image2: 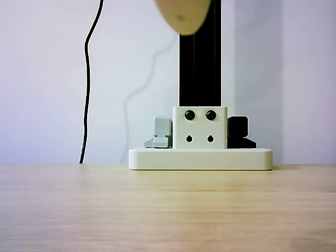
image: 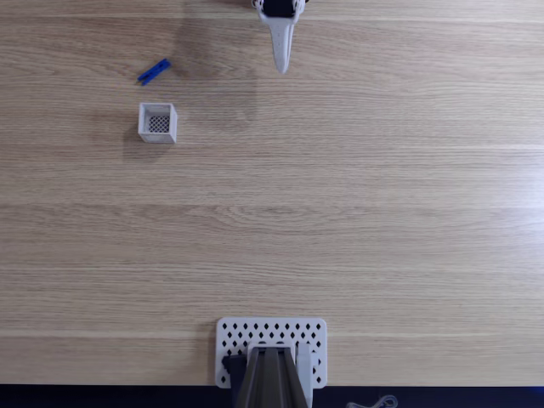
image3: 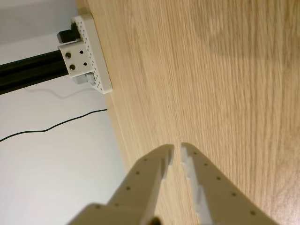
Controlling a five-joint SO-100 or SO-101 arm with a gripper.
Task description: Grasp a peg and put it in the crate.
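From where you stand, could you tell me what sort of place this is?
Probably a tabletop robot test bench: a bare wooden table, a white perforated plate holding a black camera post, and the tool above the wood.

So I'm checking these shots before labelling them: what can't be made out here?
- Hand, fixed view: the arm behind it is cut off by the top edge.
- Hand, wrist view: a narrow gap shows between the fingertips; the base is cut off by the bottom edge.
- Peg, fixed view: too small to see its spring or jaws.
- Crate: outer walls mostly unseen from above.
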